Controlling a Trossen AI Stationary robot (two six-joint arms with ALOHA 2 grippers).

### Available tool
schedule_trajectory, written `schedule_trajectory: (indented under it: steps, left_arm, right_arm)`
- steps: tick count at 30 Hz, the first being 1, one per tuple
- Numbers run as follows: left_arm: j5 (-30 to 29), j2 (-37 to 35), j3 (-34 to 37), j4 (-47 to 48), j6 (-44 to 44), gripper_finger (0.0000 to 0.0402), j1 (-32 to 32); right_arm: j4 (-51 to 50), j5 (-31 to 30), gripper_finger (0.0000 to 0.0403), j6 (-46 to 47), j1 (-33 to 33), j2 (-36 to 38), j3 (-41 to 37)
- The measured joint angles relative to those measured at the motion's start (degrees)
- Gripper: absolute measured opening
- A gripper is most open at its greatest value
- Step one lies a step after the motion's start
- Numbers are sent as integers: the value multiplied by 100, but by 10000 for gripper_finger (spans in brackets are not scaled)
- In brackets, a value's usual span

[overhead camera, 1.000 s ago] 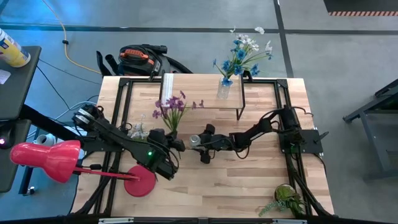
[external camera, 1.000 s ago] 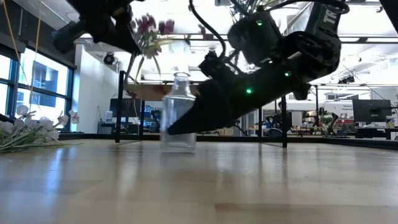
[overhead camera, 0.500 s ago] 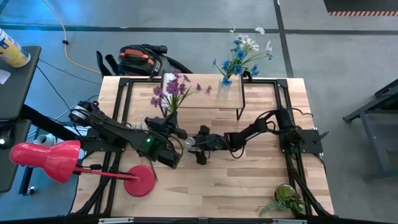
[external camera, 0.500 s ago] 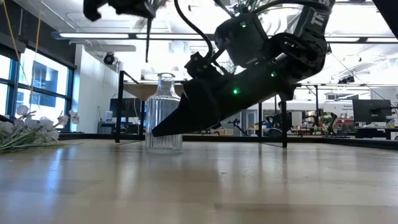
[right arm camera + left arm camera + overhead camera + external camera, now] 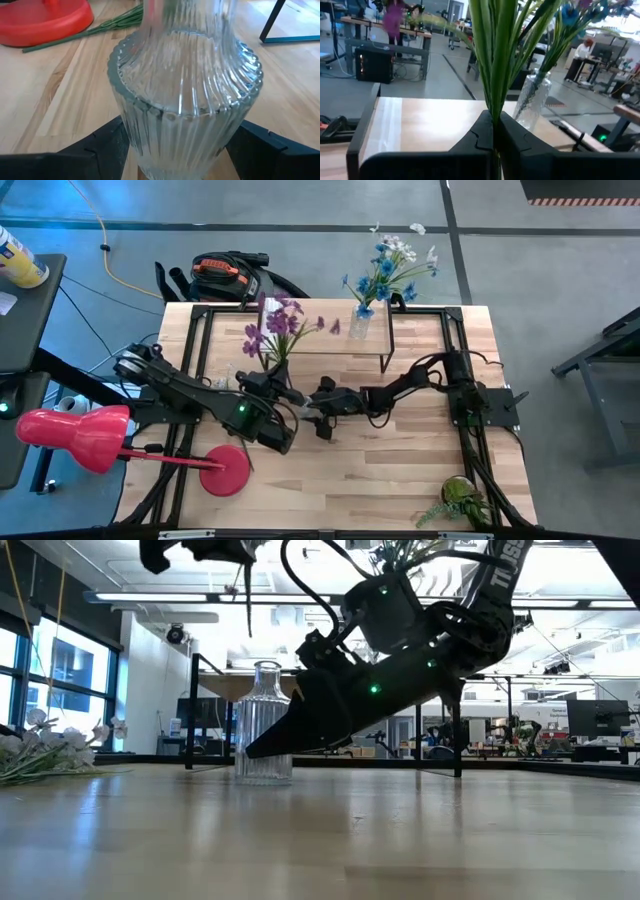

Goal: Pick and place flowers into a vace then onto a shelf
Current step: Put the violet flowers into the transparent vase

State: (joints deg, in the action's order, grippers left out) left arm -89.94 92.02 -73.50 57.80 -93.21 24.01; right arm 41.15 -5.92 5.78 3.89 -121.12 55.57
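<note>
My left gripper is shut on a bunch of purple flowers and is held high above the table. The bunch's stem end hangs just above the mouth of a clear ribbed glass vase, which stands on the tabletop. My right gripper is shut on that vase. A second vase with blue and white flowers stands on the low wooden shelf. Pale white flowers lie on the table at the left. My left gripper pinches the green stems of the purple bunch between its two fingers, low on the stems. The blossoms rise above the fingers and the short stem end hangs below, clear of the table. My right gripper has one finger on each side of the vase's lower body, coming in slanted downward from the table's right. The vase stands upright with its base on the table.
A red lamp base sits near the table's near-left part. A potted green plant is at the near-right corner. The shelf's black legs stand just beyond the vase. Black frame rails run along both sides.
My left gripper has risen and moved toward the far edge with the purple bunch, so that the stem end now hangs above the vase mouth. My right gripper has slid the vase a little toward the table's left, under the stems.
</note>
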Motion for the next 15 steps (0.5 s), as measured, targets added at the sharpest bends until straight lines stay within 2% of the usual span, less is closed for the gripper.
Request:
schedule_trajectory:
  steps: [8, 15]
  left_arm:
    - [-6, 272, 119, -369, -2, 44, -4]
    - [-32, 480, 100, -619, 9, 41, 0]
  right_arm:
    - [-141, 314, 278, -174, -88, -7, 135]
    - [-402, 343, 278, -293, -93, -7, 299]
